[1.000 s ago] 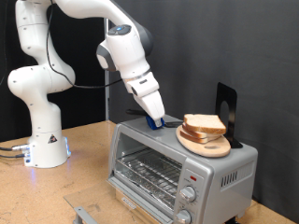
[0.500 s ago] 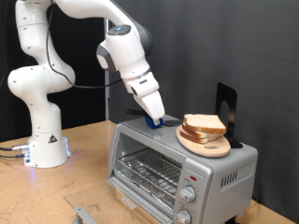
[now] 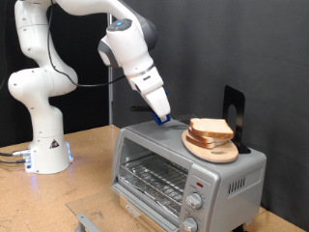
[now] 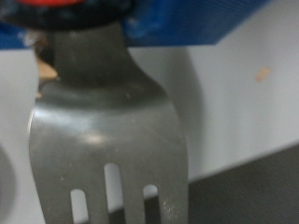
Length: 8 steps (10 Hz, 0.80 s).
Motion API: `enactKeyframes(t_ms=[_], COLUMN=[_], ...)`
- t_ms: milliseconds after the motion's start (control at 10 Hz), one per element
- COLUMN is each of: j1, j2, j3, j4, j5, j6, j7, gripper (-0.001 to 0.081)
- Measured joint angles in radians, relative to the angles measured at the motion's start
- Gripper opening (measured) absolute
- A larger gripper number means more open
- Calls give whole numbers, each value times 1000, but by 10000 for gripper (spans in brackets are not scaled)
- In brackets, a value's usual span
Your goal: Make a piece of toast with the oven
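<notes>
The silver-grey oven (image 3: 183, 169) stands at the exterior view's lower right, its glass door open and the wire rack behind it bare. On its roof a round wooden plate (image 3: 214, 152) carries a pile of bread slices (image 3: 210, 130). A single piece of toast apart from that pile is out of view. My gripper (image 3: 160, 119) hangs just above the oven's roof, to the exterior view's left of the plate. In the wrist view a slotted metal spatula (image 4: 103, 121) fills the picture, its handle running up between my blue fingers (image 4: 187, 23), which are shut on it.
The arm's white base (image 3: 43, 145) stands on the wooden table (image 3: 87, 184) at the exterior view's left. A black stand (image 3: 235, 111) rises behind the plate on the oven. Two knobs (image 3: 193, 203) and a red light sit on the oven's front. A black curtain closes the background.
My gripper has lifted a little, away from the oven's roof. The plate, bread and oven have stayed put.
</notes>
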Motion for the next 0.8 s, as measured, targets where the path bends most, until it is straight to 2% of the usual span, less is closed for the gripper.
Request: enactKeyframes(t_ms=[200,400,500,600,800], j1=[-7,-6,-6,-7,-30], j2=[-43,-43,-51,-65,-99], j3=[-17,-18,-28,-48,-102], j4=[16,7,-2,-12,-23], j5=[-6,31,106,171,202], j6=[-84,-52,3,36,35], j7=[1,-7,-35,-59,-54], gripper=[263,263,263,263,263])
